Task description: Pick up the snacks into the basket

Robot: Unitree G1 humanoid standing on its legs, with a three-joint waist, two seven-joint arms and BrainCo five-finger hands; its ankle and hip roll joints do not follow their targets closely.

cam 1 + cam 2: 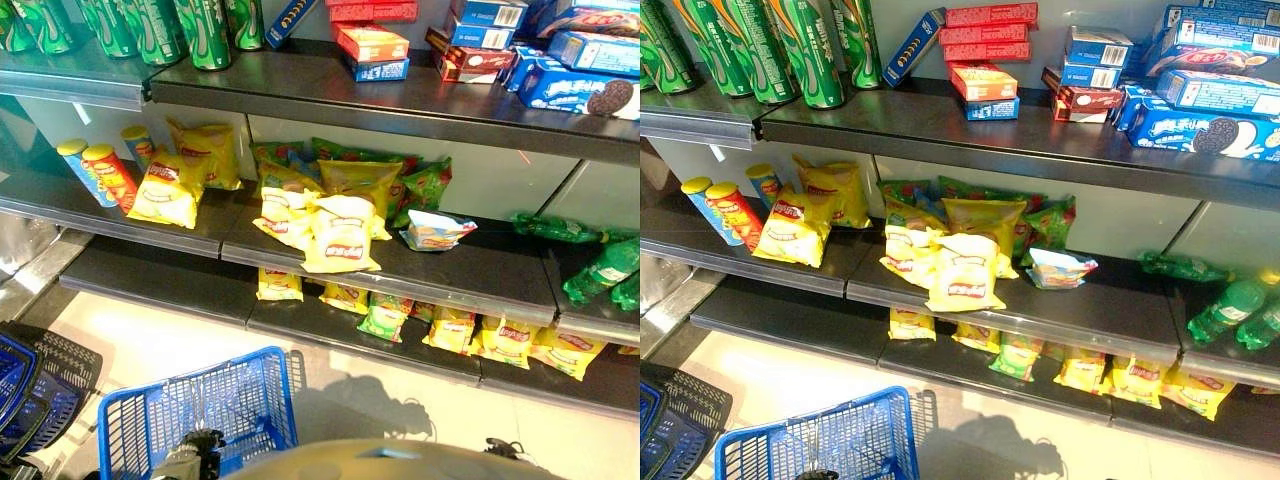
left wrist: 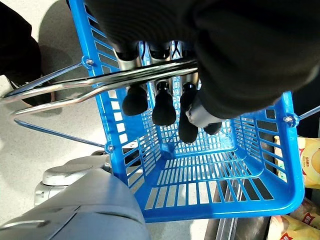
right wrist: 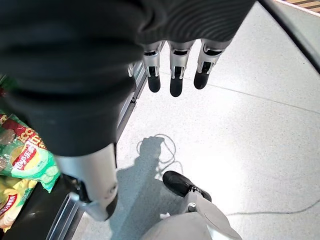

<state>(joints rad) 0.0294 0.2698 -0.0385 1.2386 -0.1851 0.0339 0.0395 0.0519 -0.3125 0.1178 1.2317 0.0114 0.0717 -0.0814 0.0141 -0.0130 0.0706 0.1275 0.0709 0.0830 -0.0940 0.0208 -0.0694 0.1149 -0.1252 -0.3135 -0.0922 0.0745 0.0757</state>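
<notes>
The left hand [image 2: 165,100] is clenched round the metal handles [image 2: 100,82] of the blue basket [image 1: 200,410], which hangs below it with its open mesh interior holding no snacks. The right hand [image 3: 175,70] hangs released, fingers straight and relaxed, holding nothing, over bare floor [image 3: 250,125] beside the lowest shelf edge. The snacks lie well ahead of both hands: yellow chip bags [image 1: 340,235] heaped on the middle shelf [image 1: 470,270], with green bags [image 1: 425,185] behind them and a small white bag [image 1: 435,230] just beside. More yellow and green bags [image 1: 385,315] sit on the bottom shelf, nearer the basket. Chip tubes [image 1: 100,175] stand at the far left of the middle shelf. Dark stacked baskets [image 1: 35,385] rest on the floor left of the blue basket.
</notes>
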